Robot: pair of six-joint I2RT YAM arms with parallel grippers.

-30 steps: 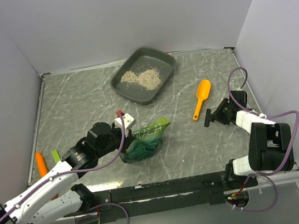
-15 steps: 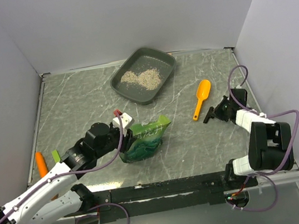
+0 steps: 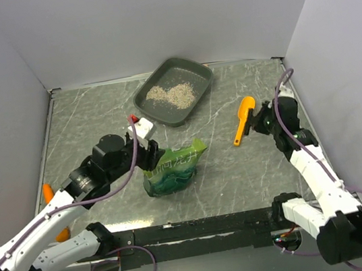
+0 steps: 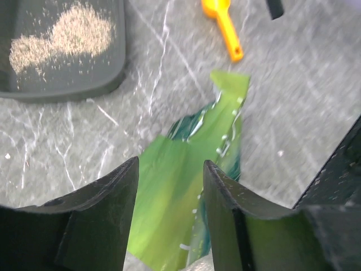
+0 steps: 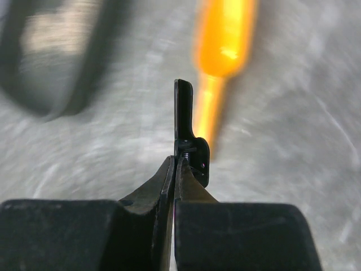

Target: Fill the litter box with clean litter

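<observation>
The dark grey litter box point(image 3: 198, 103) sits at the back middle of the table, with a pile of clean litter point(image 3: 172, 95) inside. The left wrist view shows the litter box point(image 4: 67, 76) and its litter point(image 4: 62, 36) at top left. A green bag point(image 3: 175, 167) lies mid-table. My left gripper point(image 3: 151, 155) is open at the bag's left end. The green bag point(image 4: 186, 192) shows through the gap of that gripper point(image 4: 169, 169). My right gripper point(image 3: 255, 123) is shut on a small black clip point(image 5: 184, 113), just right of an orange scoop point(image 3: 243, 119).
The orange scoop point(image 5: 224, 39) lies straight ahead of the right gripper point(image 5: 176, 161), with the litter box point(image 5: 84, 84) blurred at that view's left. An orange object point(image 3: 48, 193) lies by the table's left edge, partly under my left arm. Walls close in the left, back and right sides.
My left gripper opened, let go of the green bag and rose straight up. My right gripper shut on the black clip and carried it away from me, up beside the scoop.
</observation>
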